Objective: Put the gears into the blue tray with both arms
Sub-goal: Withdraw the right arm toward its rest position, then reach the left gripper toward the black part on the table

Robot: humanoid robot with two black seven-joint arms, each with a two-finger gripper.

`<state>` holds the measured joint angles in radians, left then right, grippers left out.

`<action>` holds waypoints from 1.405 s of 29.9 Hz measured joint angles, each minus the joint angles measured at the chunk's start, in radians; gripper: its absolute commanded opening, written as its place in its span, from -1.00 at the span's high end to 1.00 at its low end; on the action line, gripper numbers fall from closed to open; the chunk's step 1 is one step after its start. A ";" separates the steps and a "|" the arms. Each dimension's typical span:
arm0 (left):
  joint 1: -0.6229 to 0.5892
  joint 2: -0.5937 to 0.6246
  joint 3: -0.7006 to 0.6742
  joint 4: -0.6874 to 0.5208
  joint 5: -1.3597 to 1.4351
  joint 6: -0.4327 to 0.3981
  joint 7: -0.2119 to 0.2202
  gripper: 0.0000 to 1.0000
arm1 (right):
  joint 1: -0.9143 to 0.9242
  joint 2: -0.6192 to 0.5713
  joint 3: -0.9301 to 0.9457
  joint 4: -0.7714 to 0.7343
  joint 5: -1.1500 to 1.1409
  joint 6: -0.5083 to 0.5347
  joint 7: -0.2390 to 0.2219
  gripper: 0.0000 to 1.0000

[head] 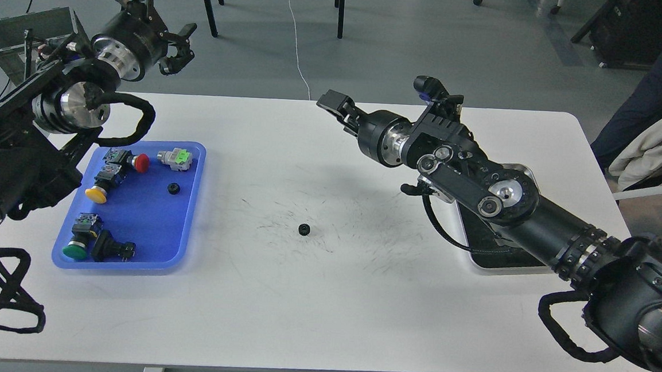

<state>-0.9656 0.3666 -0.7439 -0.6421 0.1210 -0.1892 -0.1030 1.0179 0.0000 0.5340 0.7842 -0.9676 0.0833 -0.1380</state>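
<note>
One gear [304, 229] loose mid-frame on the bench [358, 303], left end effector open, right one unreadable; best descending straight over it, then across to blue tray [192, 200].

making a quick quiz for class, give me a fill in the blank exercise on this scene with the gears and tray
1. One gear lies inside the ____ tray.
2. The other gear lies on the white ____, outside both trays.
3. The push-button at the tray's far end has a ____ cap.
4. Neither the left hand nor the right hand touches a ____.

Missing words: blue; table; red; gear
</note>
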 measured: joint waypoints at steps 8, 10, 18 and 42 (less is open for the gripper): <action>-0.002 0.057 0.005 -0.123 0.036 0.001 0.053 -0.96 | -0.106 -0.194 0.323 0.075 0.298 0.068 0.003 -0.68; 0.002 0.088 0.025 -0.197 0.060 0.001 0.068 -0.96 | -0.160 -0.253 0.427 0.104 0.365 0.095 0.002 -0.68; 0.009 0.177 0.185 -0.432 0.300 0.005 0.072 -0.96 | -0.376 -0.464 0.684 0.198 0.705 0.193 0.007 -0.68; 0.161 0.133 0.492 -0.704 1.701 0.103 0.068 -0.96 | -0.642 -0.559 0.789 0.058 1.102 0.374 0.035 -0.94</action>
<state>-0.8043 0.5000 -0.2514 -1.3463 1.8215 -0.0859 -0.0350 0.3761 -0.5589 1.3228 0.8420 0.1346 0.4568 -0.1034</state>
